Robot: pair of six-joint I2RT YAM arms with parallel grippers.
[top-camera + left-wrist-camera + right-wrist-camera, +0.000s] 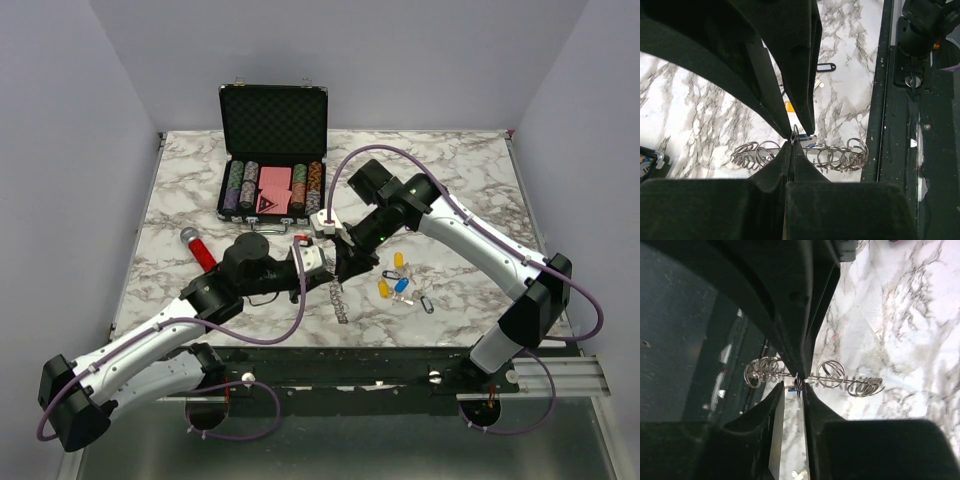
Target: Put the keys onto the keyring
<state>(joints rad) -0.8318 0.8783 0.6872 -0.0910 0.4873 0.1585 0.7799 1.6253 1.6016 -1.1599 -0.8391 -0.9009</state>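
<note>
The keyring point(338, 298), a silvery bar strung with many wire rings, hangs well above the table between both grippers. It also shows in the left wrist view point(840, 156) and the right wrist view point(832, 374). My left gripper point(324, 264) point(792, 141) is shut on one small ring at the keyring's middle. My right gripper point(342, 258) point(799, 385) meets it from the opposite side and pinches a small ring with a blue key point(791, 388) on it. Loose keys lie to the right: yellow point(383, 289), yellow point(399, 261), blue point(402, 284).
An open black case of poker chips point(272, 188) stands at the back. A red-handled tool point(200, 250) lies left of the left arm. Small black loops point(428, 303) lie among the keys. The table's front edge point(330, 345) is below the keyring.
</note>
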